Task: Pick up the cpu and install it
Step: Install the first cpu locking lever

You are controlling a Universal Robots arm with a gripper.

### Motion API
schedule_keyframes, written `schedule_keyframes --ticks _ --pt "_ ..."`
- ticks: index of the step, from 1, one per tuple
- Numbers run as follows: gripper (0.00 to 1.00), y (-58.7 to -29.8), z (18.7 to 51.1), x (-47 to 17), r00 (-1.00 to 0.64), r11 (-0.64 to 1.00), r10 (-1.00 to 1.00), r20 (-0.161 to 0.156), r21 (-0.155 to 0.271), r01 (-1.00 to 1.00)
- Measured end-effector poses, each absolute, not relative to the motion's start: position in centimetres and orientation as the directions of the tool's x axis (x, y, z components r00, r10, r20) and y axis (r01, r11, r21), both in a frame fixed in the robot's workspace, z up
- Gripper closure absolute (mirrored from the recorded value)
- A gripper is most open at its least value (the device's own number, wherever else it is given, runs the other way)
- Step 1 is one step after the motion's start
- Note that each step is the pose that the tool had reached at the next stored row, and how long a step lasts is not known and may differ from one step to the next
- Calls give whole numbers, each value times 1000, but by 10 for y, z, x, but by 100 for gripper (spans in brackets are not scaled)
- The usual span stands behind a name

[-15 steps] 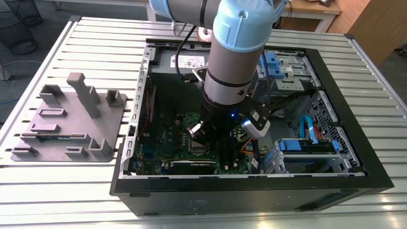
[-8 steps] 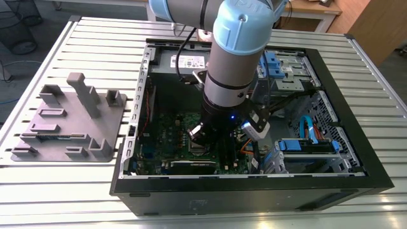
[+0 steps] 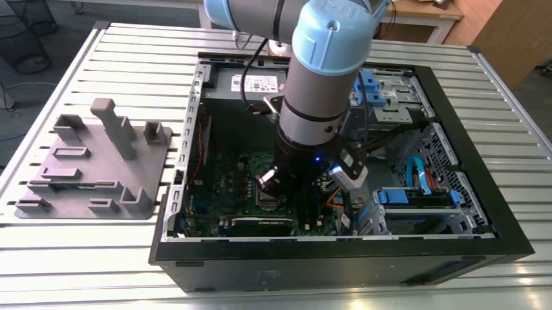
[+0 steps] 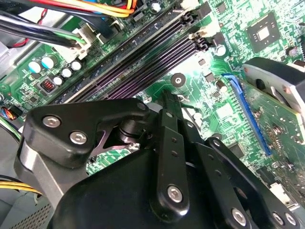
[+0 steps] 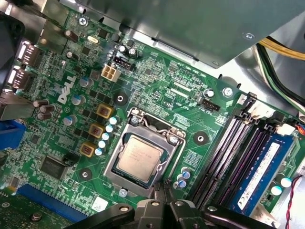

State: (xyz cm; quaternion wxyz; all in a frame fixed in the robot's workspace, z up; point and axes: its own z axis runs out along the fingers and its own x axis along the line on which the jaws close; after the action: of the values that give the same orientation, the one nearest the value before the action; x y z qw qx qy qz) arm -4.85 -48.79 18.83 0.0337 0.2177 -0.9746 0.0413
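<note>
Inside open case (image 3: 185, 194), cpu (image 5: 141, 158) sits in socket; gripper (image 5: 164, 202) state unclear.

A robotics lab or workshop: slatted metal workbench (image 3: 103, 258), opened computer case (image 3: 345, 258), grey fixture tray (image 3: 90, 165).

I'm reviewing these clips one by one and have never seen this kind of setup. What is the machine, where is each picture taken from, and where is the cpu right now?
The machine is a single robot arm reaching down into an open computer case lying on a slatted metal table. A grey parts holder sits on the table at the exterior view's left. The exterior view looks on from off the arm; both wrist views ride on the arm and look at the green motherboard. In the first wrist view the cpu lies in its socket on the board, with the gripper close above its edge. Nothing is seen held.
</note>
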Motion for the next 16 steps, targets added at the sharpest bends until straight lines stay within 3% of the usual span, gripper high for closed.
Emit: schedule_keyframes --ticks 16 --pt "89 -488 192 -47 -908 908 -410 79 -57 -415"
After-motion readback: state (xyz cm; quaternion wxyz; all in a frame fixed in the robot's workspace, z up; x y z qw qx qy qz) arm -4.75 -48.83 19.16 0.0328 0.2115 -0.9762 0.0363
